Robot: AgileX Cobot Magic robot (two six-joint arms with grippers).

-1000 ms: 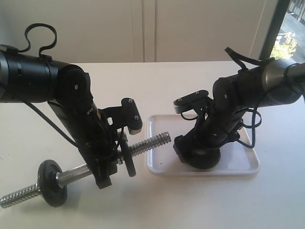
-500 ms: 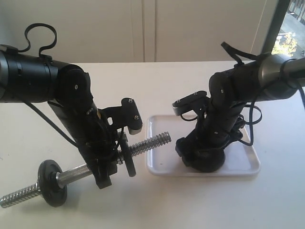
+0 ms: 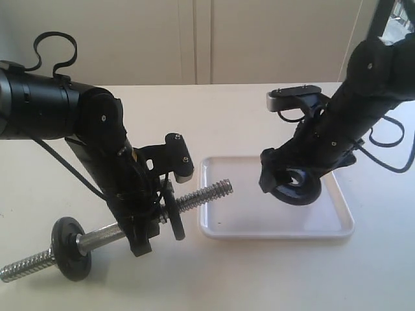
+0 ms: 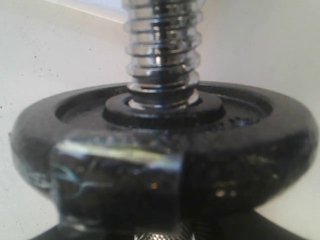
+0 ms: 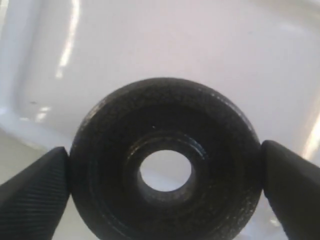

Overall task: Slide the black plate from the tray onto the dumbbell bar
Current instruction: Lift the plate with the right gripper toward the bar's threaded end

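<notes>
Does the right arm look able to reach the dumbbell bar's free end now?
Probably yes: the dumbbell bar points over the tray rim, nothing stands between it and the held black plate.

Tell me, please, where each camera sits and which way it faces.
Exterior view: off the arms, looking down across the table; both arms show, left gripper holding the dumbbell bar.
Left wrist view: on the left arm, facing along the bar's thread past a mounted disc; gripper blurred.
Right wrist view: on the right arm, facing down at the tray; right gripper clamps the black plate.
Exterior and right wrist share plate and tray.
</notes>
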